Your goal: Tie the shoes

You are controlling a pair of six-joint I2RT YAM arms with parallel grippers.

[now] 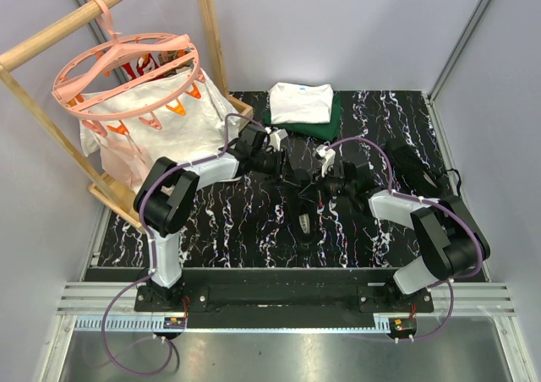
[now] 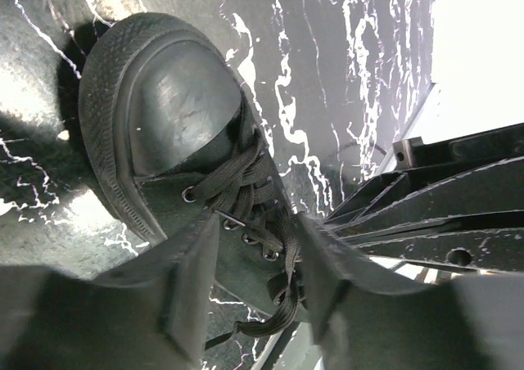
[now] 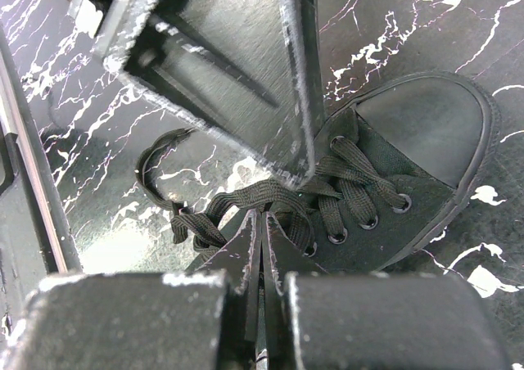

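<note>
Sneaker [image 1: 304,211]: one, small, black, lace-up, lying on the black white-veined table [image 1: 220,221]. Its pale grey patch [image 1: 304,224] is at the end nearer the arm bases.

Laces [image 3: 254,196]: thin, black, threaded through the eyelets. They are bunched above the tongue, and one slack loop spills off the sneaker's side onto the table.

Left gripper [image 2: 262,288]: over the sneaker's laced middle, on the side away from the toe cap. Fingers [image 2: 192,280] spread wide, one on each side of the lacing, nothing between the pads.

Right gripper [image 3: 262,223]: at the sneaker's lace bunch, just beside the left gripper. Fingers [image 3: 241,255] pressed together, tips against the laces. Whether a strand is caught between them cannot be told.

Clothes [image 1: 302,103]: folded, white on dark green, beyond the sneaker on the far part of the table, well apart from it.

Hanger [image 1: 127,65]: pink, round, with clips, far to the sneaker's left on a wooden rack.
</note>
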